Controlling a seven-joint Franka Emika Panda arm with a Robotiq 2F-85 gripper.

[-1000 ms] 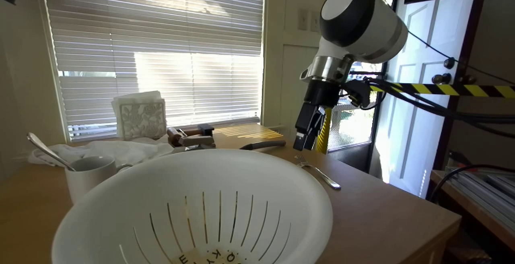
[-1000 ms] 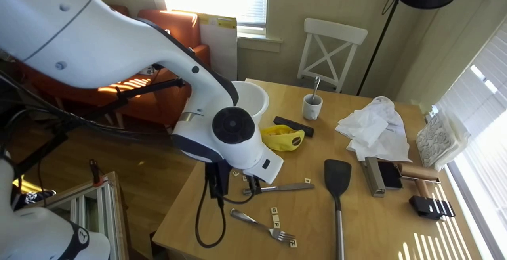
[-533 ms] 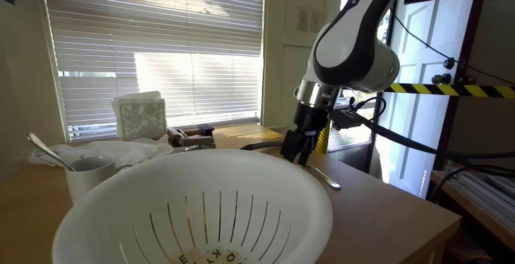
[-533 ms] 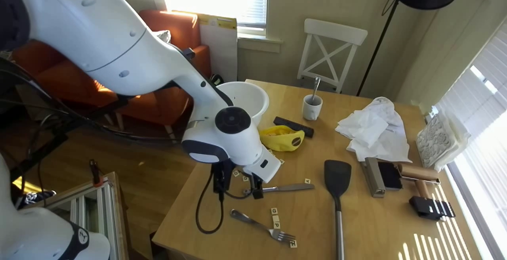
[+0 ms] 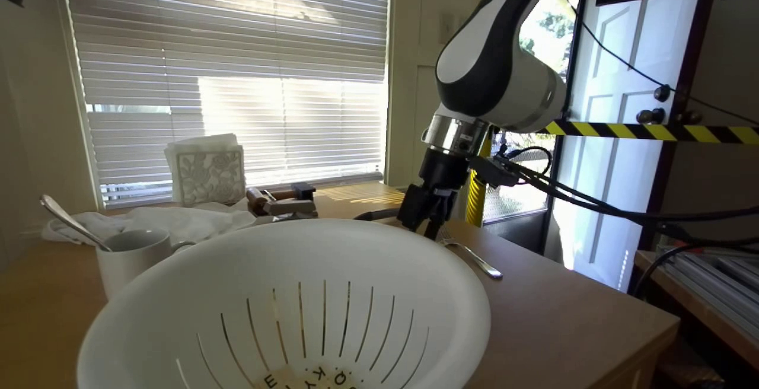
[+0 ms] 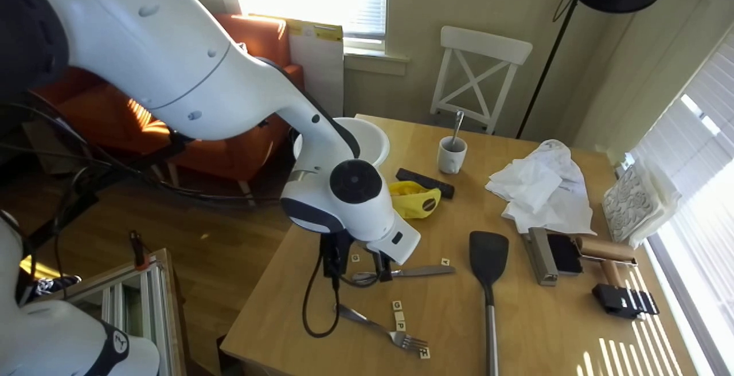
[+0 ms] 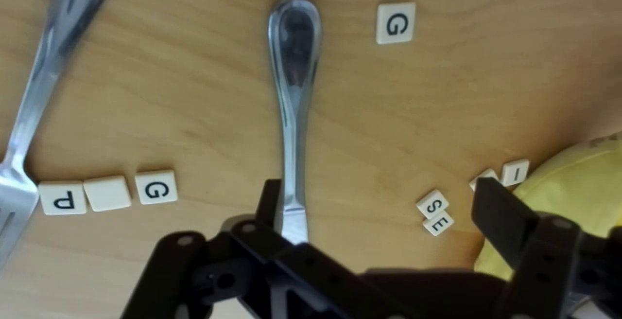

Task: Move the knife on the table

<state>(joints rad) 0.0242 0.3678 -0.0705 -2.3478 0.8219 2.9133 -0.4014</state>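
My pincer (image 7: 381, 207) gapes wide and empty, so I'd shift sideways, centring the table knife (image 7: 293, 119) in its gap, before lowering toward the table (image 7: 204, 90).

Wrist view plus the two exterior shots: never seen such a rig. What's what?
The white machine is a single robot arm; its hand is a black two-finger gripper. Two pictures come from cameras outside the robot, looking at the table. The close-up comes from a camera on the wrist, so the gripper shows along its bottom. On the table lie a knife, a fork, a spatula, letter tiles and a yellow pouch, among other things; a mug and a white colander stand there too. The gripper is open and holds nothing; the knife rests on the table.
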